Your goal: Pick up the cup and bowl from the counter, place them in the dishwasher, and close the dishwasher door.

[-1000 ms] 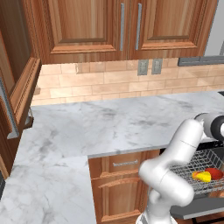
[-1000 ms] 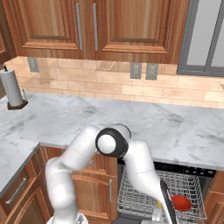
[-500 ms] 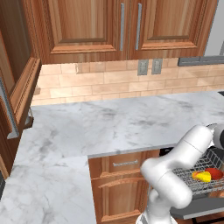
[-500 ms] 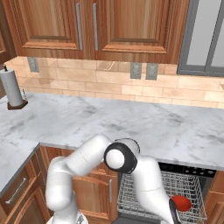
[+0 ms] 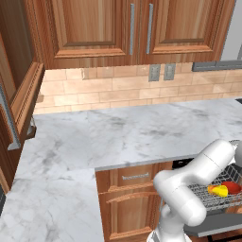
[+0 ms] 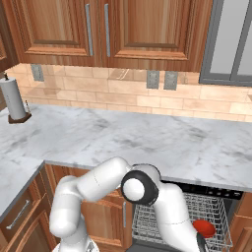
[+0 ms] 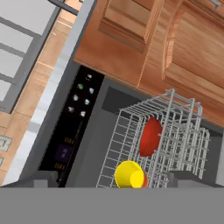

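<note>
**Observer:** Where do the dishes sit right now?

**Operator:** Both are in the dishwasher (image 7: pixel 109 131). In my hand view the cup (image 7: pixel 130 174) lies at about six o'clock in the wire rack (image 7: pixel 175 127), bright yellow with an orange-red tinge at one end. The bowl (image 7: pixel 150 136) is just past it toward one o'clock, a smooth red round shape tipped on edge among the wires. From the left base view I see the same pair, cup (image 5: pixel 219 190) beside bowl (image 5: pixel 231 187), and the right base view shows the bowl (image 6: pixel 204 228) low in the rack.

**Observer:** And the gripper?

**Operator:** Released, jaws spread wide, nothing between them. The tips barely rise at the bottom of my hand view, well apart.

**Observer:** So the door is what's left?

**Operator:** I judge so. The dishwasher door (image 7: pixel 76 127) hangs open, a flat grey panel; the glossy black control strip at nine o'clock is on the dishwasher's body, under the counter edge. To close it well, I'd get under the outer edge and push it up in an arc, keeping the arm off the rack. The rack looks pulled out, so it may have to slide in first or the door will jam on it.

**Observer:** Surroundings?

**Operator:** Veined white marble counter (image 5: pixel 118 137), brown panelled cabinets, a tan tile backsplash.
</note>
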